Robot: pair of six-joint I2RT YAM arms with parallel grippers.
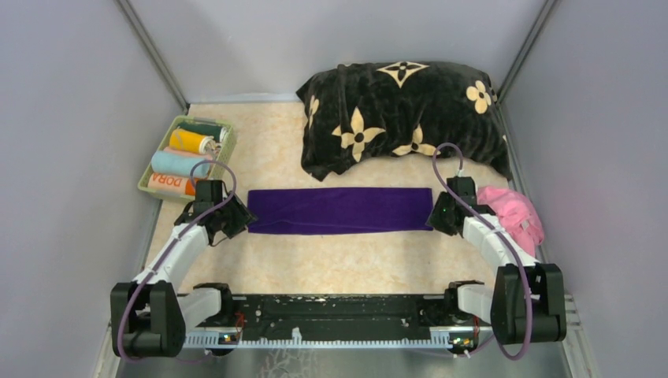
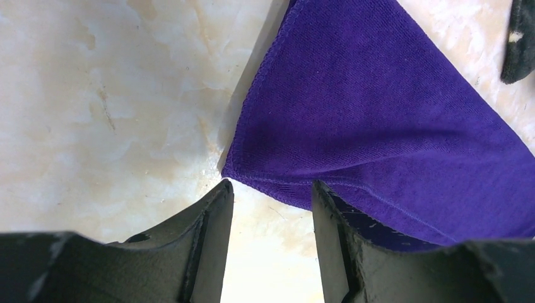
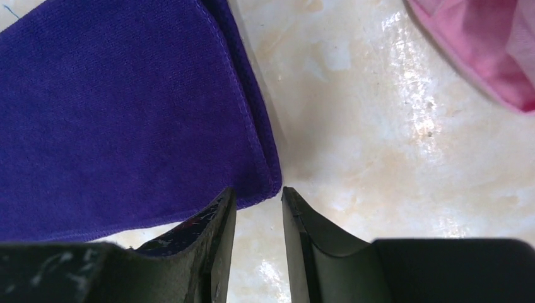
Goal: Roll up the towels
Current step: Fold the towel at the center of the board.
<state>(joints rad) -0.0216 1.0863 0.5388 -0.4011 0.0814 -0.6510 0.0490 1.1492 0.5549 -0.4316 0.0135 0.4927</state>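
The one piece of lettering that can be read is "DORA", in capitals along the side of an orange-and-pale rolled towel. This roll is the one nearest the arms in the green basket, which stands at about ten o'clock on the desk. The word runs roughly left to right, tilted slightly. Both wrist views show no writing, label or number.
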